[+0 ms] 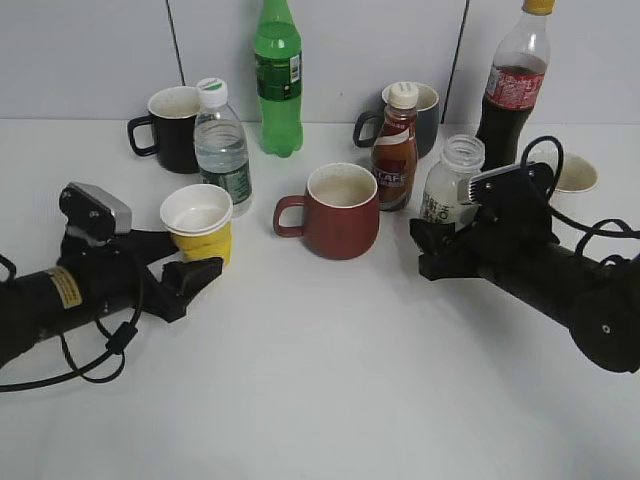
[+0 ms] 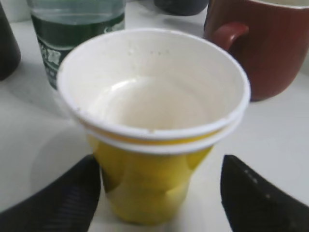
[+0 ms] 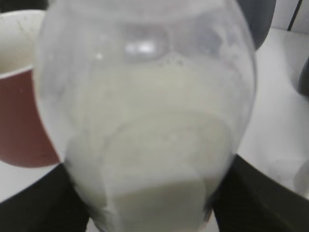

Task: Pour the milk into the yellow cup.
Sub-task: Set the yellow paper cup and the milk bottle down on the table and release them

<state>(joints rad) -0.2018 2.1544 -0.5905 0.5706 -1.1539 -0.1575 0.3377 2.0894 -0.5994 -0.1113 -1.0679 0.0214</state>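
Right gripper (image 1: 443,243) brackets the milk bottle (image 1: 449,185) at centre right of the exterior view, fingers (image 3: 260,198) against its sides. Left gripper (image 1: 190,262) sits spread around the yellow cup (image 1: 200,222) at left; cup upright, contact uncertain. Between them: red-brown mug (image 1: 340,212) and coffee bottle (image 1: 395,148). Water bottle (image 1: 222,145) just behind the cup. Bare table (image 1: 330,400) fills the lower frame.

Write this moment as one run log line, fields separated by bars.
left gripper: open around yellow cup | right gripper: around milk bottle, grip unclear | milk: poured
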